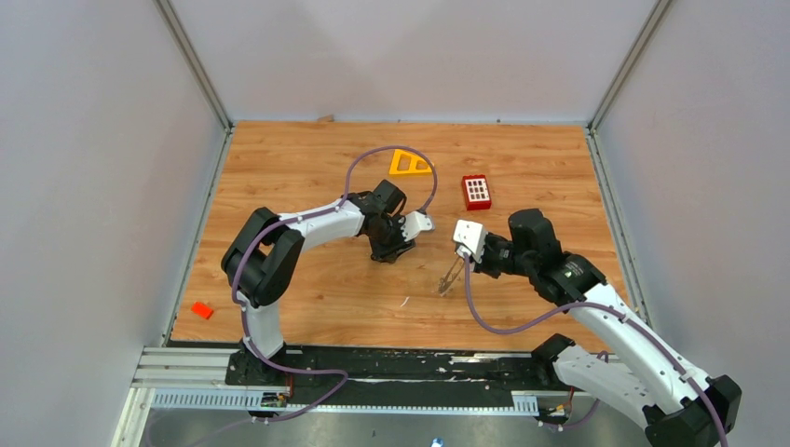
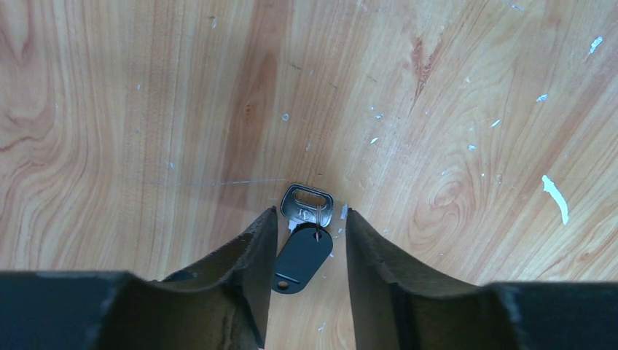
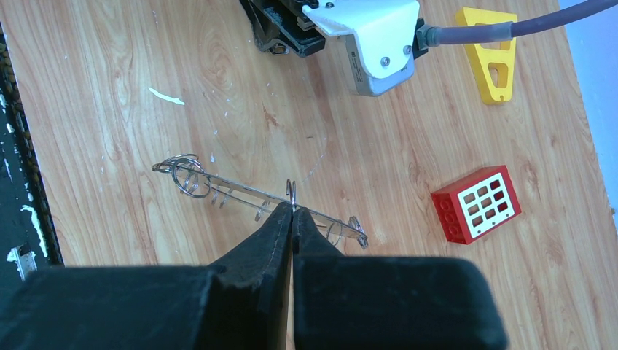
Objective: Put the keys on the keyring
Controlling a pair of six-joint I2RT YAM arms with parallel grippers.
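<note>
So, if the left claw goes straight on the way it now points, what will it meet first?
Probably the key, lying inside the open left claw, then the table right under it; the height is unclear.

Obscured and unreadable
Left wrist: key (image 2: 302, 251) head's left edge tucked behind a finger (image 2: 251, 270); contact uncertain. Top view: key hidden under left gripper (image 1: 389, 250); keyring (image 1: 450, 277) a thin sliver, shape unreadable; right arm (image 1: 633, 345) elbow clipped by bottom edge.

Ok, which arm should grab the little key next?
Left. The left gripper is open with the key between its jaws on the table; the right gripper is shut on the keyring.
</note>
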